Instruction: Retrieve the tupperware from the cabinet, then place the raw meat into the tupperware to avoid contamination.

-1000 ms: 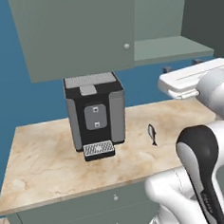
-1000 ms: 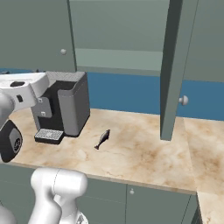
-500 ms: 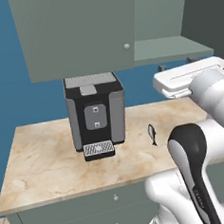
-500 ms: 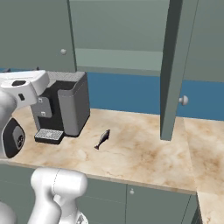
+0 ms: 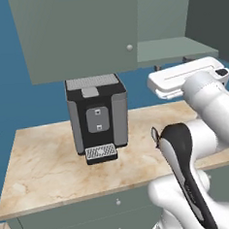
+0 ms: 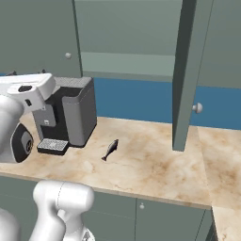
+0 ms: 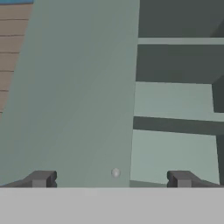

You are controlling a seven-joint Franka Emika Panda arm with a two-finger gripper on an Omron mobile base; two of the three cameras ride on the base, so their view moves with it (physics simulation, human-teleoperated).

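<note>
Claw (image 7: 110,179) spread wide, facing cabinet (image 7: 83,87); fish (image 6: 110,149) lies below.

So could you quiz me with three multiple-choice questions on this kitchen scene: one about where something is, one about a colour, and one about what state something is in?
1. Where does the raw meat lie?
A. on the cabinet shelf
B. on the counter, right of the coffee machine
C. on the drip tray

2. What colour is the wall behind the counter?
A. blue
B. white
C. red

3. How does the cabinet stand?
A. both doors shut
B. both doors taken off
C. one door swung open, the other shut

Answers:
1 B: in the right base view the small dark fish rests on the marbled counter, apart from the coffee machine.
2 A: blue wall shows between cabinet and counter.
3 C: the open door juts out edge-on with the shelf bare behind it, while the closed door covers the other half.
</note>
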